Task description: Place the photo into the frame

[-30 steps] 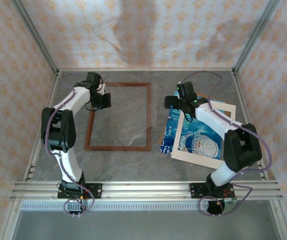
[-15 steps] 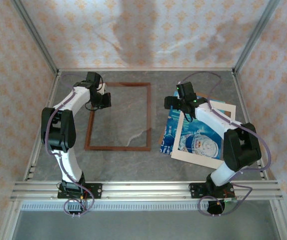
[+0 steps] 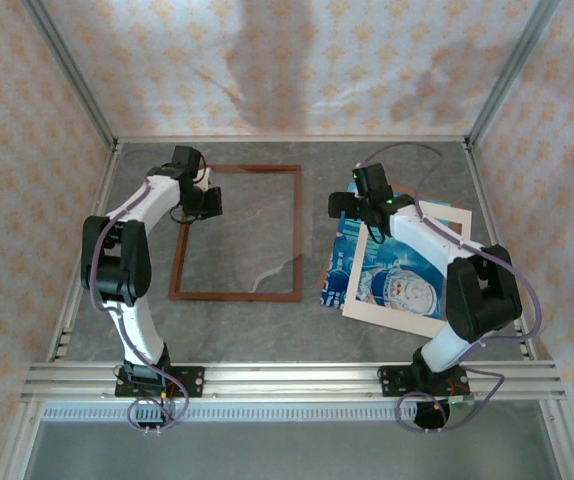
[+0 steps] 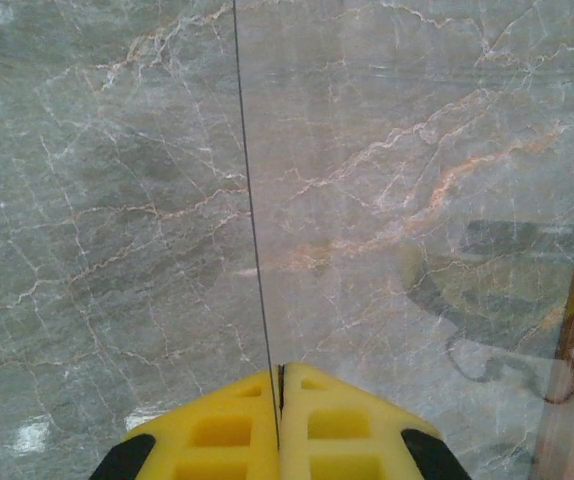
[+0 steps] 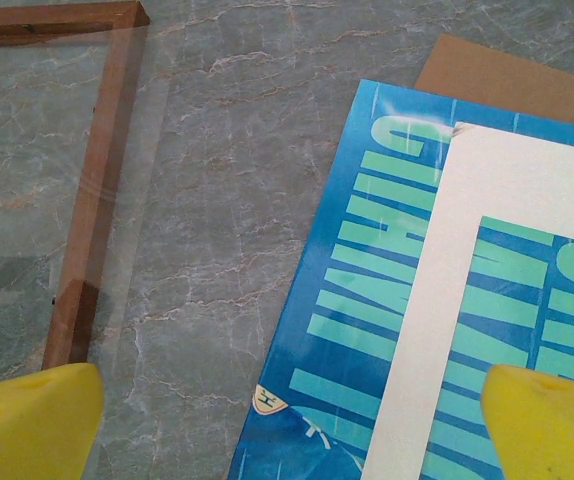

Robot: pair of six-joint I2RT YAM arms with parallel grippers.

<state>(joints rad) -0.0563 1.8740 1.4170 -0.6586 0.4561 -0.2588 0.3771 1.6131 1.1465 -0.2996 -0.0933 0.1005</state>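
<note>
Over the last second almost nothing has moved: both arms stand in the same pose as before, and only the bright glints inside the frame have shifted a little. I take this as a pause, so the task has not advanced.

The left end effector is pressed together on the thin edge of a clear pane, at the far left corner of the frame. The pane probably hangs slightly raised over the frame, but whether its other edge rests on the wood I cannot tell from these views.

The right end effector is spread wide and holds nothing. It hovers above the far left part of the photo.

The photo lies flat on the surface, to the right of the frame and apart from it. A cream mat lies on top of it, turned a little. A brown backing board shows from under its far corner. To bring the photo over, I think the mat must first come off, or go together with it.

By count: one frame, one photo, one mat, one backing board, one clear pane, two arms.
</note>
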